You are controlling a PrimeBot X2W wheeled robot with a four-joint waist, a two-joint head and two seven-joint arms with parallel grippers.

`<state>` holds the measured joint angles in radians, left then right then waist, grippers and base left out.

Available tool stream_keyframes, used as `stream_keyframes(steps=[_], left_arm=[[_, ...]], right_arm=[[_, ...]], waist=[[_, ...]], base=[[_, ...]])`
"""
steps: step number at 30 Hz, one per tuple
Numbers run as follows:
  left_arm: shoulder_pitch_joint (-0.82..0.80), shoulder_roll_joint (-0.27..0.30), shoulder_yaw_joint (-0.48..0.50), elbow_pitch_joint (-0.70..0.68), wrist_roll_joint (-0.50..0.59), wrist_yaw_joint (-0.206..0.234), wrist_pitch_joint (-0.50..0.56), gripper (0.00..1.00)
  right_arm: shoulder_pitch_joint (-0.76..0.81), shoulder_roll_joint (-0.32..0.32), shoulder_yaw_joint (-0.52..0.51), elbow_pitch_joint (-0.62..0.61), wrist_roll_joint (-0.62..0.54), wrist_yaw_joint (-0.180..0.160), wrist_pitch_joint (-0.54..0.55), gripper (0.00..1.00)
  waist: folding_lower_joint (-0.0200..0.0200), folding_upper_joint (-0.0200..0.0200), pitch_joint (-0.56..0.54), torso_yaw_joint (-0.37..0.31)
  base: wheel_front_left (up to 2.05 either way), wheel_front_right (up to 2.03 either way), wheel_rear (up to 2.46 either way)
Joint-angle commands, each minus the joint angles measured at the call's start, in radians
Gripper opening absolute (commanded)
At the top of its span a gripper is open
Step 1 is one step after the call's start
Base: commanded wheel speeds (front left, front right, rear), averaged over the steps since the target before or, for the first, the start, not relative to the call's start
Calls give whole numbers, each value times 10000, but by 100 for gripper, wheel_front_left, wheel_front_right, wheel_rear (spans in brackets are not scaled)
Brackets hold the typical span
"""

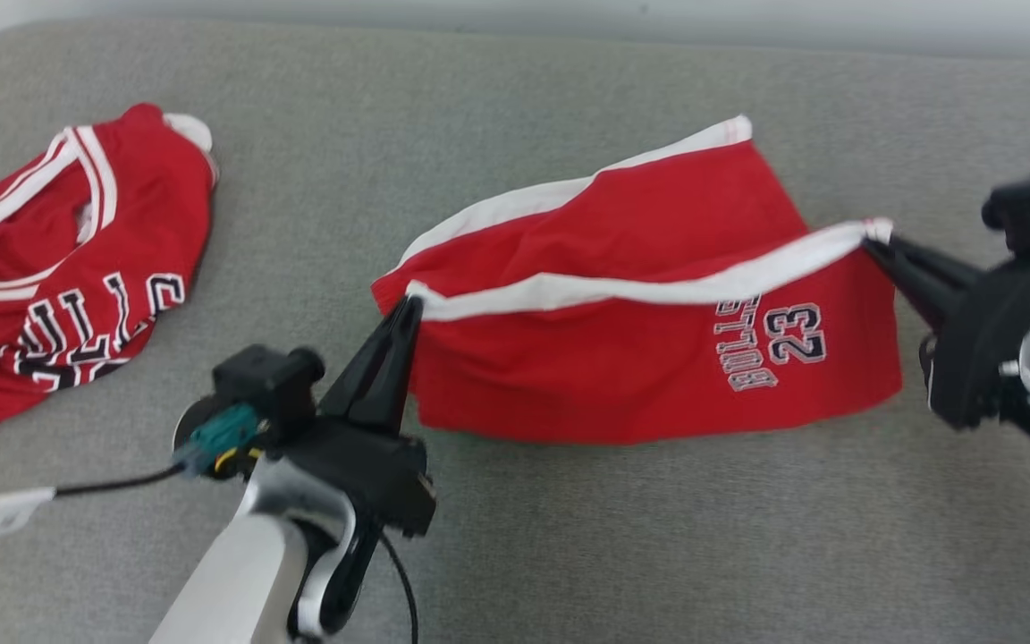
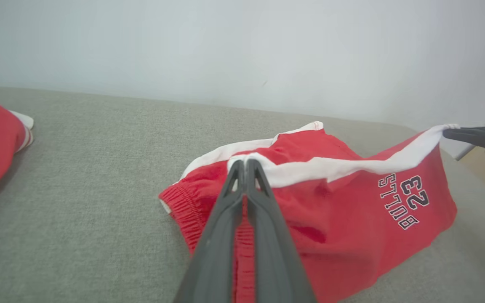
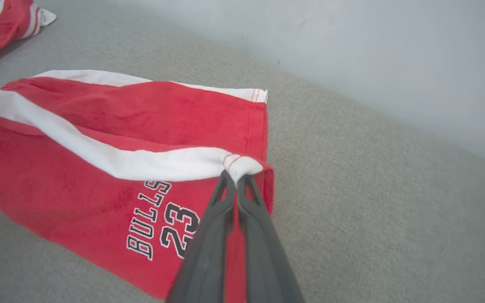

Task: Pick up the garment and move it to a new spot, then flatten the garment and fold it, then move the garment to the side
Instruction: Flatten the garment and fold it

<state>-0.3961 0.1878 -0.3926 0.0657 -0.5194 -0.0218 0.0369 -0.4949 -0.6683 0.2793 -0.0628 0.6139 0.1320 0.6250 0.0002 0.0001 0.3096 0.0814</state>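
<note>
In the middle of the grey cloth surface, the red Bulls shorts are stretched between my two tools. My left tool is pinched tight on the left end of the white stripe, by the waistband. My right tool is pinched tight on the right end. The near edge of the shorts rests on the cloth. A red Bulls jersey lies well apart, to the left.

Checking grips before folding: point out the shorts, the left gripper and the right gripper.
shorts (image 1: 622, 376), head view, red cloth left of the number.
left gripper (image 1: 409, 306), head view, fingertips pinching the waist end.
right gripper (image 1: 874, 244), head view, fingertips pinching the hem end.
</note>
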Motion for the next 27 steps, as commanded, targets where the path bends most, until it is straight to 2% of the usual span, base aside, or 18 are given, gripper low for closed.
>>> stream_keyframes(steps=[1,9,15,27], left_arm=[[-409,-140,-66,317,211,103,54,0],[-2086,-758,-127,1778,462,584,75,0],[-2686,-929,-162,2444,596,910,92,0],[-3513,-1149,-386,3308,576,987,-253,0]], right_arm=[[-555,-83,268,395,-51,-20,-247,0],[-3240,260,1272,2787,-434,-20,-1407,0],[-4371,606,1671,4149,-511,-21,-1637,0],[-5656,985,2313,5716,-585,-21,-2127,0]], waist=[[-2,-1,521,501],[-2,-1,1119,941],[-2,-1,1426,1107],[-2,-1,1864,1353]], base=[[0,0,0],[0,0,0],[0,0,0],[0,0,0]])
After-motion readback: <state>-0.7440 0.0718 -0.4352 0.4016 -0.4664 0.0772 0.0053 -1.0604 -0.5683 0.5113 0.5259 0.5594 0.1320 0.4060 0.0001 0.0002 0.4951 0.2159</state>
